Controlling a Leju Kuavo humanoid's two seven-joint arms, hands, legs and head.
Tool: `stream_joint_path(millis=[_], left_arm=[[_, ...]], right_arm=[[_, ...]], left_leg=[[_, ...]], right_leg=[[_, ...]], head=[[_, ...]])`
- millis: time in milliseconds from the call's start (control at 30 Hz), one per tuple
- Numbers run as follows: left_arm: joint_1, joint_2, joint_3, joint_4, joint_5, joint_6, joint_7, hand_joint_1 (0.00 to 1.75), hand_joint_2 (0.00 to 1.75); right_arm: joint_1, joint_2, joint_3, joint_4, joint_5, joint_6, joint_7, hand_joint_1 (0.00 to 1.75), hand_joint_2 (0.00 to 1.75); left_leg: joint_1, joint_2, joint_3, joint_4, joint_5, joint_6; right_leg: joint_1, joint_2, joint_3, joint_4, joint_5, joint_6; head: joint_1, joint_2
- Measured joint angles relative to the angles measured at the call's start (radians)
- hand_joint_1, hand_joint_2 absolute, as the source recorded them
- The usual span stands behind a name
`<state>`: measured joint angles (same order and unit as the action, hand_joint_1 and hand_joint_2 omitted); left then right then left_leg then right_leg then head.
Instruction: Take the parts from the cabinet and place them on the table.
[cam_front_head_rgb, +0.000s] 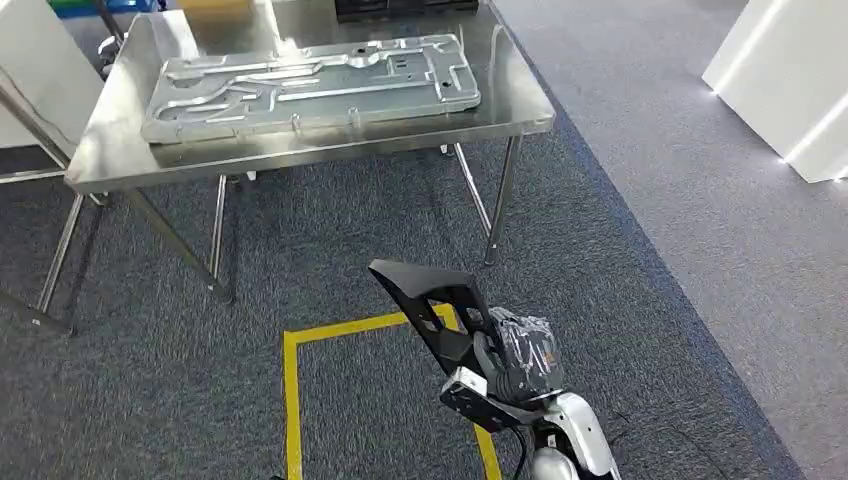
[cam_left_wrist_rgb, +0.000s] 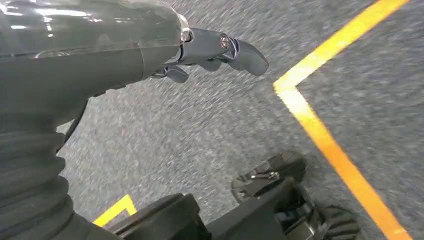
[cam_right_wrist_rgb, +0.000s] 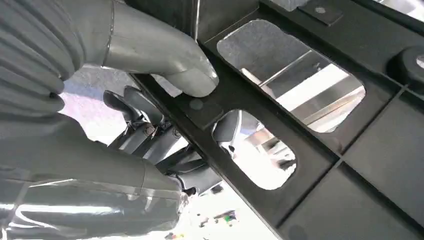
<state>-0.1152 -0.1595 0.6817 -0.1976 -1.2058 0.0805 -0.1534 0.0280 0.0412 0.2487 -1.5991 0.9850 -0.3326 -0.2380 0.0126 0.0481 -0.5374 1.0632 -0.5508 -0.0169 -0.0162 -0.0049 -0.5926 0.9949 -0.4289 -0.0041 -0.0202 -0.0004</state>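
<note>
A panel (cam_front_head_rgb: 310, 85) lies on the table (cam_front_head_rgb: 520, 100) at 11 o'clock; floor tape (cam_front_head_rgb: 292, 400) lies before the table.

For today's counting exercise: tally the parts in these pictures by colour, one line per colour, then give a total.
Silver: 1, the stamped metal panel lying on the steel table.
Black: 2, the plastic frame part gripped by the right hand and a part at the far edge of the table.
Total: 3 parts.

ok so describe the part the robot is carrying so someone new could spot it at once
Start at the steel table bearing a silver stamped panel, then drop to the yellow floor marking in front of it. Above that marking, the right hand grips a black part, flat and angular with cut-out windows.
</note>
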Motion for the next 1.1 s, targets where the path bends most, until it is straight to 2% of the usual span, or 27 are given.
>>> stream_joint_path(millis=[33, 100, 167, 200, 233, 267, 300, 333, 367, 400, 433, 600, 633, 667, 833, 900, 1000, 1100], left_arm=[[0.0, 0.0, 0.0, 0.0, 0.0, 0.001, 0.0, 0.0, 1.75], [0.0, 0.0, 0.0, 0.0, 0.0, 0.001, 0.0, 0.0, 1.75], [0.0, 0.0, 0.001, 0.0, 0.0, 0.002, 0.0, 0.0, 1.75], [0.001, 0.0, 0.002, 0.0, 0.0, 0.002, 0.0, 0.0, 1.75], [0.007, 0.001, 0.003, 0.0, 0.0, 0.003, 0.0, 0.0, 1.75], [0.009, 0.001, 0.006, 0.0, -0.003, 0.004, -0.013, 0.0, 1.75], [0.014, 0.003, 0.007, 0.0, -0.007, 0.004, -0.026, 0.0, 1.75], [0.02, 0.004, 0.007, 0.0, -0.014, 0.004, -0.039, 0.0, 1.75], [0.024, 0.003, 0.007, 0.0, -0.016, 0.007, -0.048, 0.0, 1.75], [0.026, 0.003, 0.007, 0.0, -0.015, 0.007, -0.048, 0.0, 1.75], [0.034, 0.003, 0.007, 0.0, -0.014, 0.006, -0.048, 0.0, 1.75], [0.038, 0.004, 0.008, 0.0, -0.012, 0.006, -0.046, 0.0, 1.75], [0.044, 0.007, 0.011, 0.0, -0.004, 0.005, -0.045, 0.0, 1.75], [0.044, 0.006, 0.016, 0.0, -0.001, 0.003, -0.044, 0.0, 1.75], [0.043, 0.007, 0.02, 0.0, -0.003, 0.003, -0.034, 0.0, 1.75], [0.043, 0.007, 0.02, 0.0, -0.006, 0.002, -0.034, 0.0, 1.75], [0.042, 0.007, 0.023, 0.0, -0.011, -0.008, -0.034, 0.0, 1.75], [0.039, 0.007, 0.026, 0.0, -0.022, -0.015, -0.034, 0.0, 1.75]], right_arm=[[0.0, 0.0, 0.0, 0.0, 0.0, 0.0, 0.0, 1.75, 1.75], [0.0, 0.0, 0.0, 0.0, 0.0, 0.0, 0.0, 1.75, 1.75], [-0.001, 0.002, 0.0, 0.0, 0.0, 0.0, 0.0, 1.75, 1.75], [-0.001, 0.004, 0.0, 0.0, 0.0, 0.0, -0.001, 1.75, 1.75], [0.001, 0.005, 0.0, 0.002, -0.003, 0.0, -0.002, 1.75, 1.75], [0.001, 0.007, 0.0, 0.003, -0.026, -0.003, -0.004, 1.75, 1.75], [0.003, 0.008, -0.001, 0.003, -0.025, -0.007, 0.0, 1.75, 1.75], [0.005, 0.008, -0.005, 0.003, -0.018, -0.011, 0.006, 1.75, 1.75], [0.008, 0.008, -0.008, 0.003, -0.011, -0.012, 0.01, 1.75, 1.75], [0.012, 0.008, -0.012, 0.003, -0.008, -0.011, 0.012, 1.75, 1.75], [0.016, 0.007, -0.015, 0.003, -0.003, -0.008, 0.014, 1.75, 1.75], [0.017, 0.007, -0.015, 0.003, -0.002, -0.006, 0.014, 1.75, 1.75], [0.017, 0.007, -0.016, 0.005, 0.011, 0.001, 0.018, 1.75, 1.75], [0.016, 0.007, -0.016, 0.006, 0.023, 0.002, 0.019, 1.75, 1.75], [-0.011, 0.0, -0.018, 0.023, 0.071, 0.066, 0.026, 1.75, 1.75], [-0.044, -0.016, -0.016, 0.033, 0.132, 0.081, 0.043, 1.75, 1.75], [-0.126, -0.054, -0.013, 0.063, 0.15, 0.131, 0.041, 1.75, 1.75], [-0.288, -0.139, 0.021, 0.149, 0.135, 0.179, 0.011, 1.75, 1.75]], left_leg=[[0.001, -0.007, -0.008, 0.017, -0.01, -0.001], [0.001, -0.007, -0.008, 0.017, -0.01, -0.001], [0.001, -0.015, -0.018, 0.04, -0.023, -0.002], [0.001, -0.03, -0.058, 0.123, -0.064, -0.004], [0.001, -0.04, -0.132, 0.261, -0.101, -0.008], [0.002, -0.043, -0.068, 0.073, 0.045, -0.004], [0.003, -0.049, -0.034, -0.013, 0.088, 0.0], [0.002, -0.065, -0.025, -0.038, 0.073, 0.007], [-0.001, -0.065, -0.023, -0.044, 0.078, 0.014], [0.004, -0.066, -0.025, -0.053, 0.083, 0.015], [0.001, -0.066, -0.025, -0.051, 0.083, 0.015], [-0.001, -0.066, -0.025, -0.05, 0.083, 0.016], [-0.004, -0.07, -0.027, -0.049, 0.084, 0.023], [-0.006, -0.072, -0.028, -0.049, 0.084, 0.028], [-0.008, -0.072, -0.029, -0.049, 0.084, 0.03], [-0.008, -0.072, -0.029, -0.049, 0.085, 0.031], [-0.008, -0.072, -0.03, -0.049, 0.086, 0.032], [-0.008, -0.071, -0.032, -0.048, 0.089, 0.033]], right_leg=[[0.0, 0.001, 0.0, 0.0, 0.001, -0.002], [0.0, 0.001, 0.0, 0.0, 0.001, -0.002], [0.0, 0.004, -0.001, 0.0, 0.001, -0.003], [0.001, 0.014, 0.0, 0.0, 0.0, -0.006], [0.004, 0.041, 0.0, 0.002, -0.001, -0.008], [0.002, 0.074, 0.007, 0.007, -0.008, -0.005], [0.003, 0.082, 0.008, 0.01, -0.012, -0.001], [0.007, 0.086, 0.007, 0.015, -0.015, 0.005], [0.008, 0.091, 0.002, 0.017, -0.014, 0.01], [0.012, 0.088, 0.0, 0.022, -0.019, 0.008], [0.009, 0.087, 0.0, 0.018, -0.015, -0.002], [0.009, 0.085, 0.001, 0.018, -0.016, 0.0], [0.006, 0.081, 0.002, 0.014, -0.014, 0.003], [0.005, 0.08, 0.004, 0.01, -0.012, 0.013], [0.002, 0.08, 0.004, 0.009, -0.011, 0.023], [0.002, 0.08, 0.003, 0.009, -0.01, 0.024], [0.003, 0.08, 0.003, 0.009, -0.008, 0.027], [0.002, 0.081, 0.0, 0.009, -0.005, 0.029]], head=[[0.0, 0.0], [0.0, 0.0], [0.0, 0.0], [0.0, 0.0], [0.0, 0.0], [0.0, 0.0], [0.0, 0.0], [0.0, 0.0], [0.0, 0.0], [0.0, 0.0], [0.0, 0.0], [0.0, 0.0], [0.0, 0.0], [0.0, 0.0], [0.0, 0.0], [0.0, 0.0], [0.0, 0.0], [0.0, 0.0]])
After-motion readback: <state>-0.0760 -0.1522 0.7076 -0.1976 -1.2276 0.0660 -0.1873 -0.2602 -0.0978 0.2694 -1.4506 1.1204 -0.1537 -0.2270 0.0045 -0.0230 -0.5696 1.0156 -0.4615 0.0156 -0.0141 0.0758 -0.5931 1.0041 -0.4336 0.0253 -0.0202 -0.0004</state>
